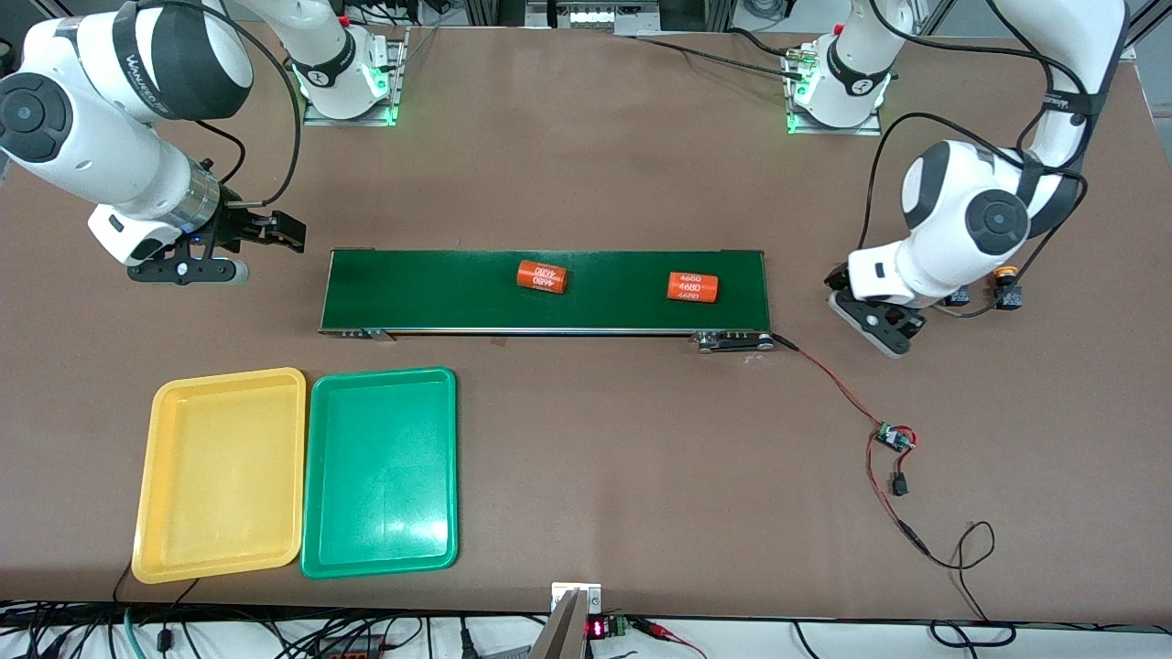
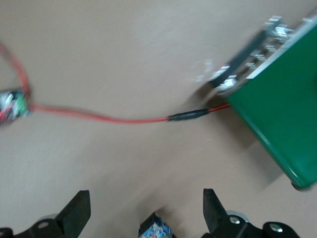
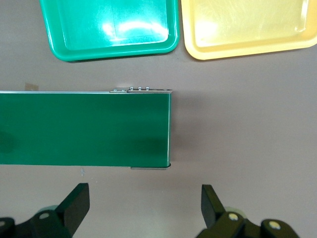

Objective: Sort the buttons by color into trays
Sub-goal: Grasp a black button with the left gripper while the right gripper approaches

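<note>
Nearest us lie the yellow tray (image 1: 220, 476) and green tray (image 1: 380, 471), both bare. Our left gripper (image 2: 146, 210) hangs wide open, holding nothing, over what may be a button (image 2: 156, 229) beside the conveyor belt (image 1: 545, 291); another button (image 1: 1007, 284) peeks out past the arm. Our right gripper (image 3: 143, 208) waits open and empty.
</note>
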Controlling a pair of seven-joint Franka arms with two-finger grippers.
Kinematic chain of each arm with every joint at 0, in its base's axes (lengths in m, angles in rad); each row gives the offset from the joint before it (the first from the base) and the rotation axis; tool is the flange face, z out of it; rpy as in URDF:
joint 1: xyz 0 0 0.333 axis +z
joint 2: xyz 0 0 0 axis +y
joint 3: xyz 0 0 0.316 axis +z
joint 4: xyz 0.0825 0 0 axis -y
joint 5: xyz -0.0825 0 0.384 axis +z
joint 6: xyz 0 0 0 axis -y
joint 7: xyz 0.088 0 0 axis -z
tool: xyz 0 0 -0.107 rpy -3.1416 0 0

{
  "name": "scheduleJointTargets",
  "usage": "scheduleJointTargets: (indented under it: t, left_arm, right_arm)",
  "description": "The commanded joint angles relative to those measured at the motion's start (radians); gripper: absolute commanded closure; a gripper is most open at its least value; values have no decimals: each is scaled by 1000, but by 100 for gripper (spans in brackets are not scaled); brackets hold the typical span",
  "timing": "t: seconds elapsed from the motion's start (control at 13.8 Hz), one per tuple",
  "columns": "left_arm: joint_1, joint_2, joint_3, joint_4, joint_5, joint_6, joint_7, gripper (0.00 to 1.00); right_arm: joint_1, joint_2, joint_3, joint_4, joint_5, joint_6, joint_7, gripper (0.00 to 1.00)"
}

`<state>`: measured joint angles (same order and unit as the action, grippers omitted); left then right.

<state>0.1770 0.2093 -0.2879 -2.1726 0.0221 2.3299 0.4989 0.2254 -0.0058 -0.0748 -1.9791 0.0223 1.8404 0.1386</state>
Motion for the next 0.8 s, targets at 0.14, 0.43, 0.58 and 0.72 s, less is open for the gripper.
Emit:
scheduleJointTargets:
  t: [0.14,0.43,0.58,0.72]
  left_arm:
    - [47,27,73,-18,-14,-15,-244,0]
    - [48,42,73,-64,-14,-14,-457,0]
    - [48,64,73,-69,-14,-6,-526,0]
    - [48,91,73,-69,-13,-3,-546,0]
  right_arm:
    - [20,18,-2,11,21,26,-8,0]
    - [20,0,-2,-30,19,29,-8,0]
    - [15,-16,-5,-52,21,36,-11,0]
    - [14,-45,-8,-101,21,69,-22,0]
